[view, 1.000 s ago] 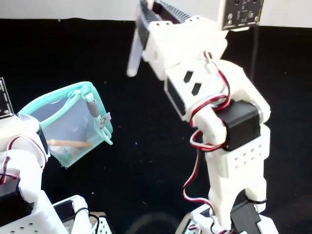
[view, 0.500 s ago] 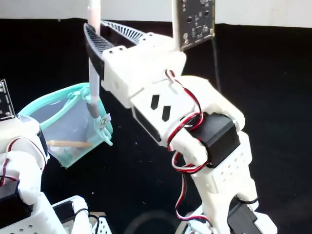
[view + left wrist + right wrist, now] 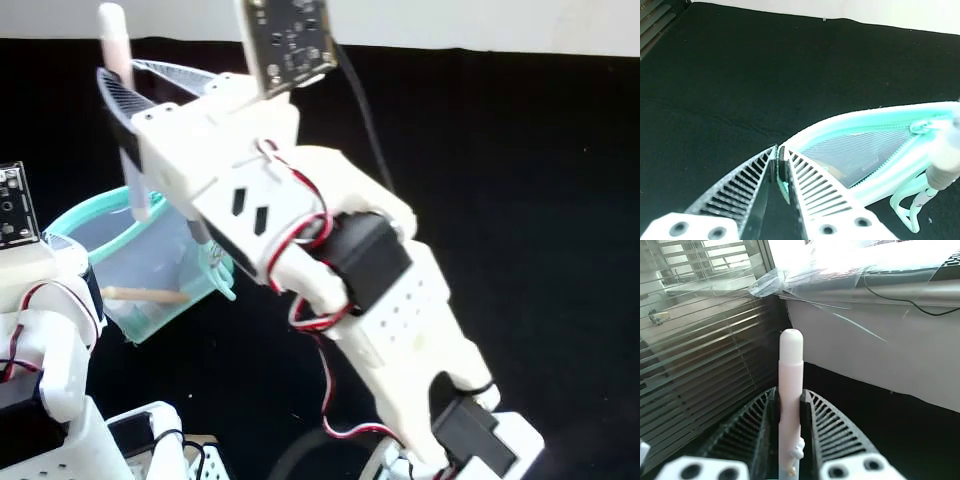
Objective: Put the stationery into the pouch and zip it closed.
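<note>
A teal mesh pouch [image 3: 150, 275] stands with its mouth open at the table's left, and a wooden pencil [image 3: 140, 294] lies inside it. My left gripper [image 3: 778, 156] is shut on the pouch's [image 3: 865, 145] rim, holding the mouth up. My right gripper [image 3: 128, 105] is shut on a pale pink pen [image 3: 122, 60] held upright over the pouch. The pen's lower end [image 3: 943, 165] hangs at the zipper end of the opening. In the right wrist view the pen [image 3: 791, 375] stands clamped between the fingers of the right gripper [image 3: 790, 405].
The black table [image 3: 520, 200] stretches open to the right of the pouch. The right arm's body [image 3: 380, 300] leans across the middle of the high view. The left arm [image 3: 40, 320] sits at the near left. A white wall [image 3: 900, 340] runs along the table's far edge.
The right arm has swung left with the pen, from right of the pouch to above its mouth. The pouch and left arm have stayed put.
</note>
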Available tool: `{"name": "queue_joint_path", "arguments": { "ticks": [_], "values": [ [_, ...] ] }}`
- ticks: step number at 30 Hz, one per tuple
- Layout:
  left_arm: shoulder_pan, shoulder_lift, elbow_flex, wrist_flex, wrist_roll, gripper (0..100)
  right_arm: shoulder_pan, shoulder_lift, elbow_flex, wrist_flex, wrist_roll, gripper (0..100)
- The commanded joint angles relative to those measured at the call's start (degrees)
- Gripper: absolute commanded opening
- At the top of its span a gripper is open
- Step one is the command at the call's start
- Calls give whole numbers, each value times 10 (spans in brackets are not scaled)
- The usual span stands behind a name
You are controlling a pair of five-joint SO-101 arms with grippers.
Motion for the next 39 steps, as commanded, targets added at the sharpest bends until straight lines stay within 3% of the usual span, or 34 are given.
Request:
{"name": "queue_joint_path", "arguments": {
  "ticks": [1,17,29,36,39],
  "values": [
    [15,2,18,6,-5,6,-19,17,-22,-35,-4,7],
    [15,4,19,2,-5,6,-28,112,-15,-48,-1,7],
    [13,5,19,2,-5,6,-32,109,-21,124,-1,8],
    [13,5,20,2,-5,6,-84,109,-21,191,0,9],
    [12,5,20,3,-5,6,-98,110,-21,211,50,13]
  ]
}}
